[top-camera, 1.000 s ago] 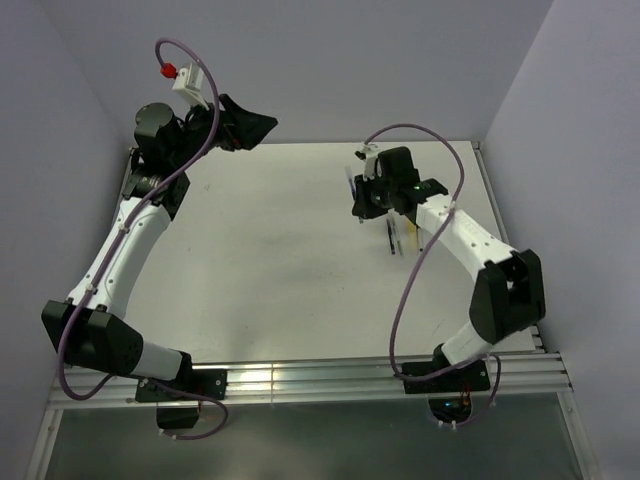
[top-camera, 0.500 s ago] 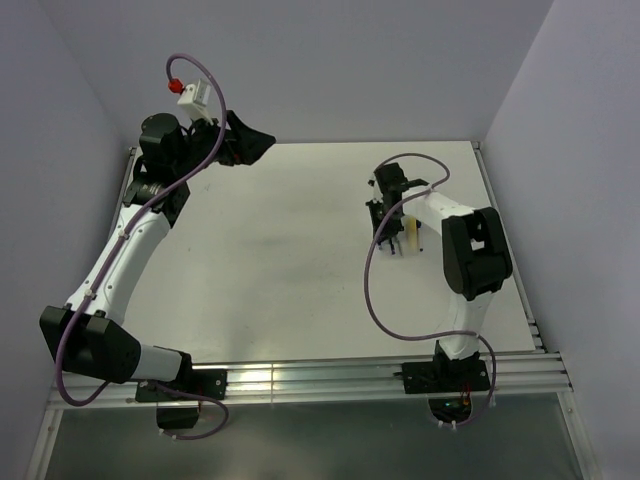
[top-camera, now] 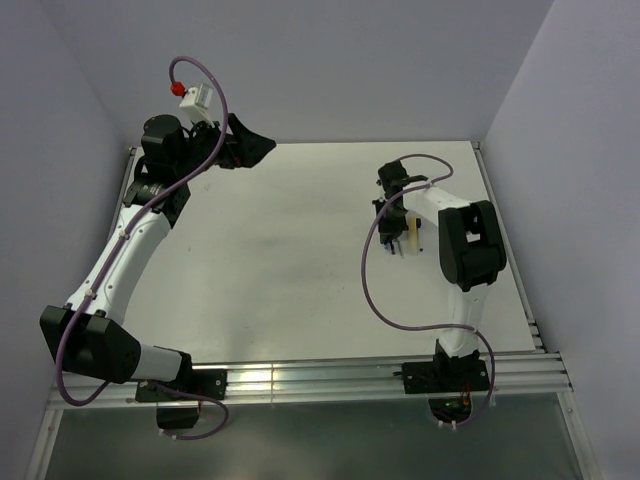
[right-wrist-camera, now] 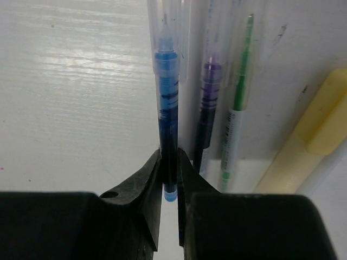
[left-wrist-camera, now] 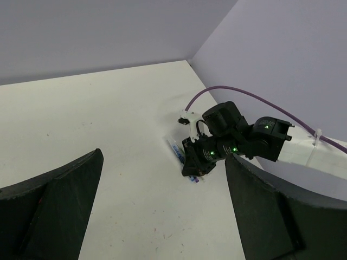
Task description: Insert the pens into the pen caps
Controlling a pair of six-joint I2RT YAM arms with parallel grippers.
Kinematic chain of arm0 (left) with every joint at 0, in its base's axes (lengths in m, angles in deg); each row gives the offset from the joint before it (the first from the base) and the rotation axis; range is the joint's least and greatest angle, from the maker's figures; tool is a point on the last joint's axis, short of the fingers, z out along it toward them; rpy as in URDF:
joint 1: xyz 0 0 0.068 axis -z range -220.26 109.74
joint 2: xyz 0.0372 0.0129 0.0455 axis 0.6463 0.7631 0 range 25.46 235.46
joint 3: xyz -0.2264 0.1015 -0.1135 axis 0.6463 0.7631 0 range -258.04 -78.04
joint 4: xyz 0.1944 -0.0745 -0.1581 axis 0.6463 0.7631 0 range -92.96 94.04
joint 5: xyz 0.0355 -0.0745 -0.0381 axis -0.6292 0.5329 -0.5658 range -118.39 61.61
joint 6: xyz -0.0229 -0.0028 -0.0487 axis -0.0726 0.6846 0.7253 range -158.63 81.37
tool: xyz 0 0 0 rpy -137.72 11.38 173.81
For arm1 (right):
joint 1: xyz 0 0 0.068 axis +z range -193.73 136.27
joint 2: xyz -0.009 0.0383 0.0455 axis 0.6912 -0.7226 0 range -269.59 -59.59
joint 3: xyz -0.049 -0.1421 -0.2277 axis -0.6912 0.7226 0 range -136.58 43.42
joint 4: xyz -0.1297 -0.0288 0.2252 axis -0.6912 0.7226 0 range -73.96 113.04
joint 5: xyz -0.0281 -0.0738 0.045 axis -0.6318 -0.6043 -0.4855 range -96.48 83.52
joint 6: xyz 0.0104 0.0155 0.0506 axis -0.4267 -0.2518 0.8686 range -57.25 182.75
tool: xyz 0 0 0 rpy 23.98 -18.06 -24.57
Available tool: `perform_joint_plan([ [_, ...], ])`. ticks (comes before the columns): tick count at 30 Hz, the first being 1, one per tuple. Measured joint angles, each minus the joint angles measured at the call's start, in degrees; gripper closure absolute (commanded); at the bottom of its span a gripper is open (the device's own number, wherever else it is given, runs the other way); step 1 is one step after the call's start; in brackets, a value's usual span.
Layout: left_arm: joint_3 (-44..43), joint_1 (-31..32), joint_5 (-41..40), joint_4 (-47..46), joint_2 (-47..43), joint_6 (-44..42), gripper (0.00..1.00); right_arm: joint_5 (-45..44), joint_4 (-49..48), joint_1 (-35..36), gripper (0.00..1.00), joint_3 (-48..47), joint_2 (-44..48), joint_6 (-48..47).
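Pinching the blue pen (right-wrist-camera: 166, 103) in my right claw (right-wrist-camera: 169, 176) down at the bench (right-wrist-camera: 76, 92); my left claw (left-wrist-camera: 162, 162) hangs raised, spread wide.

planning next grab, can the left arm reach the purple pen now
Probably not: the left gripper hangs open across the table, and the right gripper, shut on the blue pen, crowds the purple pen.

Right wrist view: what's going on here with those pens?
The right gripper is pinched shut on a blue pen down at the table on its right side. A purple pen and a green pen lie right alongside. The left gripper is raised near the far-left corner, wide open and holding nothing.
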Motion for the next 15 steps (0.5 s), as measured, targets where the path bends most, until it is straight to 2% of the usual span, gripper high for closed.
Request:
perform_joint_plan([
  [5, 0.0, 0.0, 0.0, 0.2, 0.0, 0.0, 0.01, -2.0, 1.7, -0.5, 0.84, -0.8, -0.5, 0.1],
  [9, 0.0, 0.0, 0.0, 0.6, 0.0, 0.0, 0.01, -2.7, 1.9, -0.6, 0.69, -0.8, -0.5, 0.2],
  [15, 0.0, 0.0, 0.0, 1.3, 0.2, -0.2, 0.01, -3.5, 2.5, -0.6, 0.63, -0.8, -0.4, 0.3],
])
